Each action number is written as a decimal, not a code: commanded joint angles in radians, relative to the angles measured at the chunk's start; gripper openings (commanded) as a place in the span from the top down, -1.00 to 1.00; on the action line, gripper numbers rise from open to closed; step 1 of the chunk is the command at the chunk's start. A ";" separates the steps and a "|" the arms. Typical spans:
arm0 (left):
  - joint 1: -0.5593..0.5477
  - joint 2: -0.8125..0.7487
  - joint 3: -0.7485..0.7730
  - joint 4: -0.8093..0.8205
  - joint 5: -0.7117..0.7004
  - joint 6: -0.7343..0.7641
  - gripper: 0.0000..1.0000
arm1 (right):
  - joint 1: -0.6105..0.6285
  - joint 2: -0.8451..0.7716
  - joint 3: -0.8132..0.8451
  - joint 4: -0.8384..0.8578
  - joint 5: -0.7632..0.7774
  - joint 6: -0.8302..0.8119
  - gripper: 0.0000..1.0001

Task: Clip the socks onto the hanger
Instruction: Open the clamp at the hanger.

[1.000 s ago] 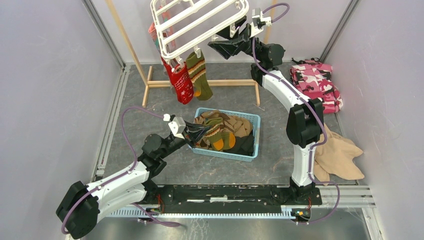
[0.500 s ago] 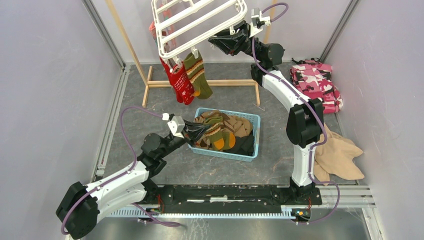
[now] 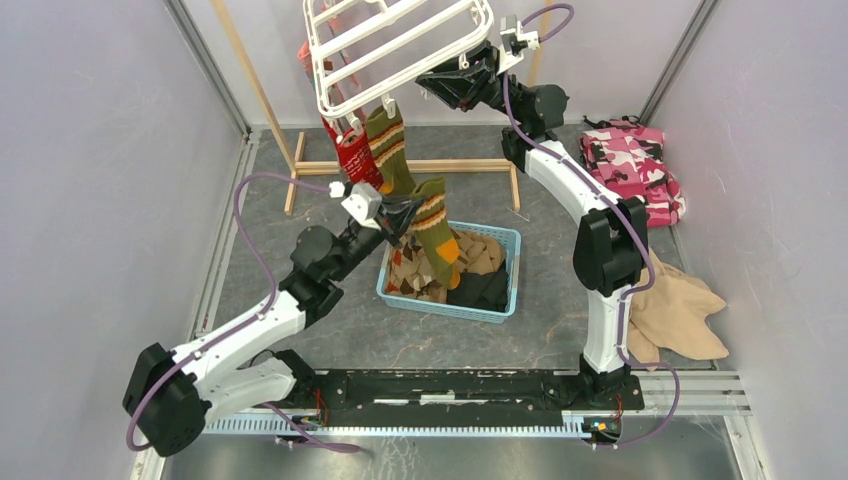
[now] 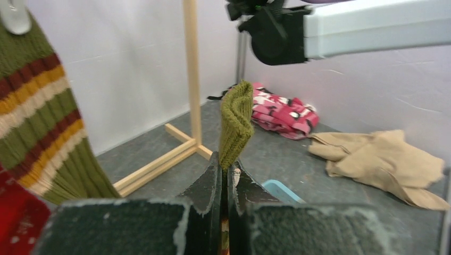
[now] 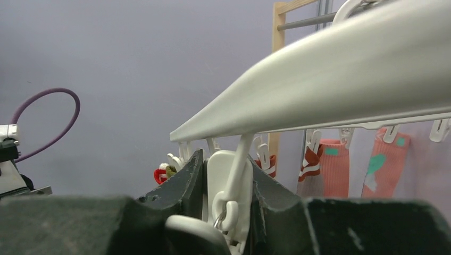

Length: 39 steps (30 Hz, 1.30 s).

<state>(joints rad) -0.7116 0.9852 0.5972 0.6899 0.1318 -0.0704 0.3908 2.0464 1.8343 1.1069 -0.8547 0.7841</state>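
With its arm stretched forward and up, the left gripper (image 3: pixel 410 212) pinches an olive sock (image 3: pixel 437 232), while the raised right gripper (image 3: pixel 432 84) clamps a clip (image 5: pixel 228 180).

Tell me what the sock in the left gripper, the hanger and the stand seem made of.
The olive sock: soft matte knit, fibre unclear; fine ribs run along its cuff. The hanger: white moulded plastic, smooth and faintly glossy, with a soft sheen along its bar. The stand: pale wood, apparently unvarnished; square matte sticks.

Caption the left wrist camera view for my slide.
Left tool clamped on the cuff of an olive sock, a striped sock hanging from a white clip nearby.
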 commanded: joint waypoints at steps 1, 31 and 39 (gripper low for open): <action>0.029 0.086 0.135 -0.076 -0.101 0.104 0.96 | 0.004 -0.066 -0.003 -0.002 -0.002 -0.012 0.78; 0.186 0.438 0.529 -0.049 -0.003 -0.079 0.96 | 0.003 -0.075 -0.016 -0.012 -0.007 -0.013 0.79; 0.199 0.478 0.575 -0.054 0.001 -0.126 0.96 | 0.005 -0.077 -0.016 -0.014 -0.009 -0.013 0.80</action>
<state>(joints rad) -0.5201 1.4471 1.1183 0.6071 0.1333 -0.1421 0.3912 2.0201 1.8172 1.0805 -0.8555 0.7692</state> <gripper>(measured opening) 0.047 0.307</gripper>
